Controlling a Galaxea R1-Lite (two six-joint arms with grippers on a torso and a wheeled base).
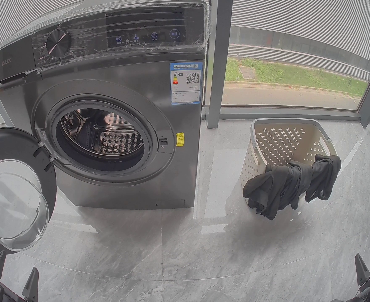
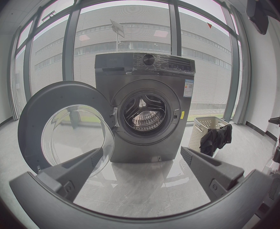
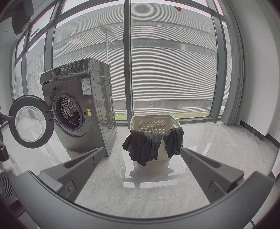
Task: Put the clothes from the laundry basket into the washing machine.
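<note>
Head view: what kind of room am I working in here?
Likely a showroom or test space rather than a home laundry: a washing machine with film-wrapped panel stands on a polished stone floor by floor-to-ceiling windows, laundry basket beside it.

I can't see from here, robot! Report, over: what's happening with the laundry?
Left end effector and right end effector open, holding nothing. Dark clothes draped over laundry basket rim. Washing machine door open, nothing blocking.

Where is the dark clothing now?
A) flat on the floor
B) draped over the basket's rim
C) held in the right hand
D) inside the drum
B: the clothing hangs over the near rim of the basket; the drum looks empty.
</note>
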